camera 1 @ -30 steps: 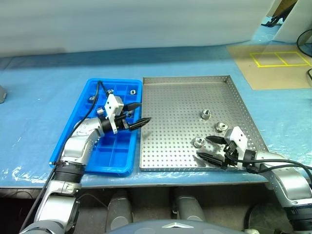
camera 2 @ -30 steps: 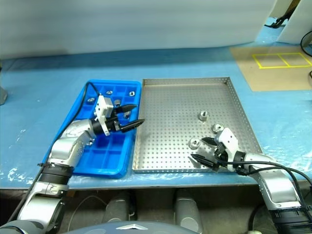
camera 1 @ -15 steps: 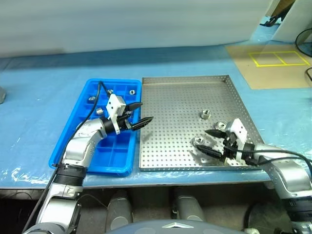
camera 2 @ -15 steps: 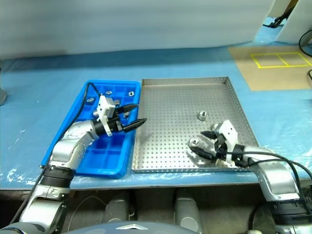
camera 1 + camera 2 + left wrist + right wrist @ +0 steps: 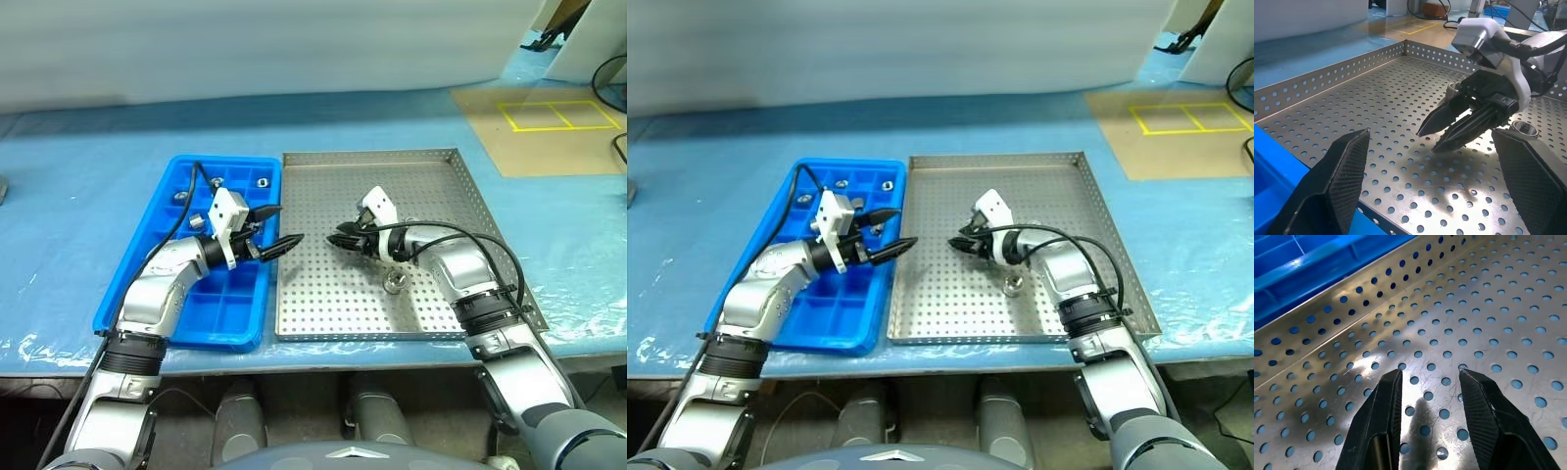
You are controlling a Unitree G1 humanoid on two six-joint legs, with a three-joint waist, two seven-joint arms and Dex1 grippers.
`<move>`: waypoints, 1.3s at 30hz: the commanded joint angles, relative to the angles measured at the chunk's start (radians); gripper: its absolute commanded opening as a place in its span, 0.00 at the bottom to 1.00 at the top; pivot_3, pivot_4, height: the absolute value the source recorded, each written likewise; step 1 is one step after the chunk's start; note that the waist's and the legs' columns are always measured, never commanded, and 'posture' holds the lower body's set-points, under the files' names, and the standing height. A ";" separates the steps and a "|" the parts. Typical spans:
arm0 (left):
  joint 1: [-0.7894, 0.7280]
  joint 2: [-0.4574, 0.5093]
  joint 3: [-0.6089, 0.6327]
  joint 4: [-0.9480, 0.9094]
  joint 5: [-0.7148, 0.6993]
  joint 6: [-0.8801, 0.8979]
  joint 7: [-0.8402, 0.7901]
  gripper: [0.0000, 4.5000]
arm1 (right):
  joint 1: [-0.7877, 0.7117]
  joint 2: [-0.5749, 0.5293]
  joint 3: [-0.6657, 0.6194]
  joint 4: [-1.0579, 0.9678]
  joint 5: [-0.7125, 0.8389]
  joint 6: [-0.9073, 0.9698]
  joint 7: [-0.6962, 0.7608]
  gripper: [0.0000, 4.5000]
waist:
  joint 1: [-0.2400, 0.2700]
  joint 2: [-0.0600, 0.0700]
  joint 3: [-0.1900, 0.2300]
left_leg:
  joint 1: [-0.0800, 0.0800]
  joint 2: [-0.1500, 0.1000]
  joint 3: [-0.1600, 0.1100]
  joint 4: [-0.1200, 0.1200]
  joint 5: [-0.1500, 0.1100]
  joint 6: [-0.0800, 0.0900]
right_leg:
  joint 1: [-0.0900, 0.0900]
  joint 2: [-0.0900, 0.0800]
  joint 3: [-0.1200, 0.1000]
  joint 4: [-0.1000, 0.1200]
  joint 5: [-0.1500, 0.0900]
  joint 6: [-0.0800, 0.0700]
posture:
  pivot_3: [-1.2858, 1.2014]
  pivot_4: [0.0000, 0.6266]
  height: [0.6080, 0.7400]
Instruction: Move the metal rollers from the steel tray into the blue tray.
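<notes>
we see the right gripper [image 5: 337,238] clenched almost tip to tip on nothing. from the left wrist its two black fingers [image 5: 1449,113] lie close side by side, slanting down to just above the perforated floor. from its own wrist a slim gap shows between the fingertips [image 5: 1392,382], with only bare metal beneath. it sits over the middle of the steel tray [image 5: 472,201], pointing toward the blue tray [image 5: 235,315].

the left gripper [image 5: 281,225] is released, its fingers spread wide and empty. it hangs roughly level over the seam where the blue tray's right rim meets the steel tray, pointing at the right gripper. the two grippers face each other, near but apart.

of the metal rollers, we can make out one [image 5: 395,283] lying on the steel tray just beside the right forearm, on its near side. the left wrist view shows that roller [image 5: 1524,128] beside the right gripper and another [image 5: 1453,88] just behind its fingers. neither touches the fingers.

several more rollers [image 5: 263,180] already sit in the far compartments of the blue tray. its nearer compartments are bare. both trays rest side by side on blue sheeting [image 5: 88,157].
</notes>
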 commanded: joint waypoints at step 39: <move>-0.026 -0.014 -0.010 0.115 0.024 -0.113 -0.067 0.94 | 0.110 -0.256 0.033 -0.025 -0.046 -0.127 0.399 0.99 | -0.010 0.000 0.000 | 0.006 0.005 0.002 0.000 0.000 -0.001 | 0.003 0.004 0.002 -0.001 0.001 -0.002 | 0.38 0.24 1.00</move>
